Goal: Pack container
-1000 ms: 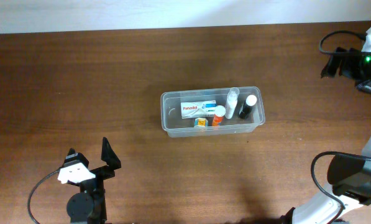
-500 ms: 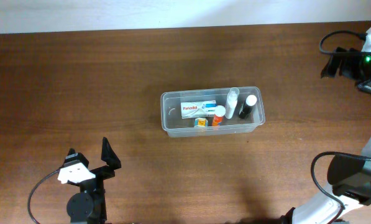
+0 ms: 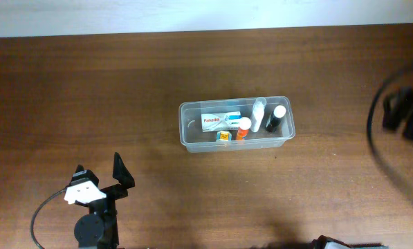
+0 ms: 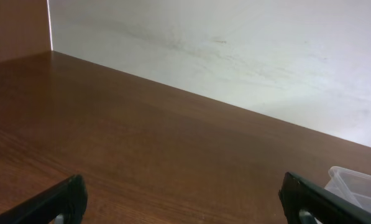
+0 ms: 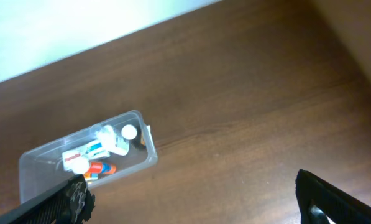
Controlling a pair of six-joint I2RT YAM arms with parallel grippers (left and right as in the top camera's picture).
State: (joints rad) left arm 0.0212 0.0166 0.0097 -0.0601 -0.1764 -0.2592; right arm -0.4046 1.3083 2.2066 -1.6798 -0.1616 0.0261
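overhead / left gripper (image 3: 99,169): jaws wide, empty; container (image 3: 190,133) well ahead and to its right.
overhead / load: box (image 3: 220,120), white-capped orange bottle (image 3: 243,127) and black bottle (image 3: 274,119) inside; nothing loose seen outside it.
overhead / right arm (image 3: 400,114): blurred smear, pose unreadable.
left wrist / risk: only the container's corner visible, far ahead-right of the fingers. Near-blind reach, likely to catch the rim and shove the light tub.
right wrist / right gripper (image 5: 197,205): spread wide, empty, high up; container below, ahead-left.
right wrist / risk: careless descent, wide jaws clipping the bottles and tipping them.
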